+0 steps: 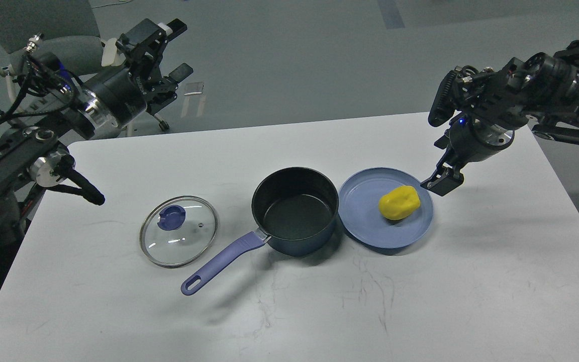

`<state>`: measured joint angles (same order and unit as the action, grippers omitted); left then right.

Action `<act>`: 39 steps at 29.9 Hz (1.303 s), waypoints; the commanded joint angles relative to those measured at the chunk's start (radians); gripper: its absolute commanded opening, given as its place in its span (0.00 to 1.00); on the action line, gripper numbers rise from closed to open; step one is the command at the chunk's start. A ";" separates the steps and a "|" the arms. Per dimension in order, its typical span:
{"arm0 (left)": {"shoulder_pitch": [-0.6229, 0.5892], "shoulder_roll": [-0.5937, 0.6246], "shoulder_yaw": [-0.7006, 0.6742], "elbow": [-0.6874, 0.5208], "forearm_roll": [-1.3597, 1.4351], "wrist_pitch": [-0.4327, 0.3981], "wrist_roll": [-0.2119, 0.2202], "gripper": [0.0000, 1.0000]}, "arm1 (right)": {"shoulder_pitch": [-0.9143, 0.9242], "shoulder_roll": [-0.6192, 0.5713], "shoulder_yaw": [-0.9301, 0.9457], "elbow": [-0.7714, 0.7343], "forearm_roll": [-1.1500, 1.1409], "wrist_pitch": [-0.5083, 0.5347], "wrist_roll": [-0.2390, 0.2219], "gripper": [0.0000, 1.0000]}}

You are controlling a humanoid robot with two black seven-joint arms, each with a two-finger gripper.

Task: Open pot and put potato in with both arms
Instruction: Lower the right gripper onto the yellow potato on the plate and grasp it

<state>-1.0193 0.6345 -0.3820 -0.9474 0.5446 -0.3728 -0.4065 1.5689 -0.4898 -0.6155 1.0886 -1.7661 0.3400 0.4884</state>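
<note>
The dark blue pot (294,211) stands open and empty at the table's middle, its lavender handle (219,261) pointing front left. Its glass lid (179,230) lies flat on the table left of it, knob up. The yellow potato (399,202) lies on a light blue plate (365,211) touching the pot's right side. My right gripper (443,181) points down just above the plate's far right rim, right of the potato; its fingers cannot be told apart. My left gripper (179,48) is open and empty, raised beyond the table's far left corner.
The white table (470,276) has its far edge just behind my right arm and its right edge close by. A grey chair (43,30) stands on the floor behind my left arm.
</note>
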 commanded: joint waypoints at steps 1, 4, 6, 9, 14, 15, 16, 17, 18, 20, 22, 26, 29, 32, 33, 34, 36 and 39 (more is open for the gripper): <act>0.001 -0.002 0.000 0.001 0.001 0.000 0.000 0.98 | -0.013 0.023 -0.023 0.019 -0.003 -0.027 0.000 1.00; 0.001 -0.001 0.000 -0.001 0.000 0.000 0.000 0.98 | -0.041 0.060 -0.043 0.008 -0.016 -0.055 0.000 1.00; 0.001 0.002 0.000 0.001 0.001 0.000 0.000 0.98 | -0.050 0.077 -0.044 -0.009 -0.035 -0.078 0.000 1.00; 0.001 0.004 0.000 0.001 0.001 0.000 0.000 0.98 | -0.059 0.100 -0.046 -0.042 -0.050 -0.107 0.000 1.00; 0.001 0.004 0.000 0.001 0.001 0.000 0.000 0.98 | -0.075 0.131 -0.046 -0.061 -0.064 -0.142 0.000 1.00; 0.001 0.004 0.000 0.001 0.001 0.000 0.000 0.98 | -0.078 0.140 -0.047 -0.064 -0.064 -0.142 0.000 1.00; 0.001 0.004 0.000 0.001 0.001 0.000 -0.002 0.98 | -0.081 0.148 -0.046 -0.075 -0.064 -0.142 0.000 1.00; 0.001 0.004 0.000 0.001 0.001 0.000 0.000 0.98 | -0.085 0.155 -0.046 -0.082 -0.064 -0.142 0.000 1.00; 0.001 0.004 0.000 0.001 0.001 0.000 0.000 0.98 | -0.095 0.169 -0.047 -0.096 -0.064 -0.142 0.000 1.00; 0.001 0.005 0.000 -0.001 0.001 0.000 0.000 0.98 | -0.104 0.181 -0.047 -0.111 -0.064 -0.145 0.000 1.00; 0.002 0.007 0.000 0.001 0.001 0.000 0.000 0.98 | -0.113 0.191 -0.046 -0.127 -0.064 -0.145 0.000 1.00; 0.002 0.013 0.000 0.001 0.001 0.000 0.000 0.98 | -0.124 0.211 -0.046 -0.154 -0.064 -0.151 0.000 1.00; 0.004 0.016 0.000 0.001 0.001 0.000 0.000 0.98 | -0.142 0.226 -0.046 -0.174 -0.064 -0.154 0.000 1.00; 0.005 0.016 0.000 0.001 0.001 0.000 0.000 0.98 | -0.161 0.229 -0.044 -0.190 -0.062 -0.154 0.000 1.00; 0.005 0.016 0.000 0.001 0.001 0.000 0.000 0.98 | -0.162 0.231 -0.044 -0.190 -0.062 -0.154 0.000 1.00; 0.005 0.016 0.000 0.001 0.001 0.000 0.000 0.98 | -0.162 0.231 -0.044 -0.190 -0.062 -0.154 0.000 1.00; 0.007 0.017 0.000 0.001 0.001 0.000 0.000 0.98 | -0.167 0.231 -0.044 -0.190 -0.062 -0.156 0.000 1.00; 0.008 0.016 0.000 0.001 0.001 0.000 0.000 0.98 | -0.168 0.231 -0.044 -0.191 -0.062 -0.156 0.000 1.00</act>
<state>-1.0118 0.6515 -0.3819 -0.9464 0.5461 -0.3728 -0.4066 1.4024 -0.2595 -0.6597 0.8984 -1.8286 0.1841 0.4887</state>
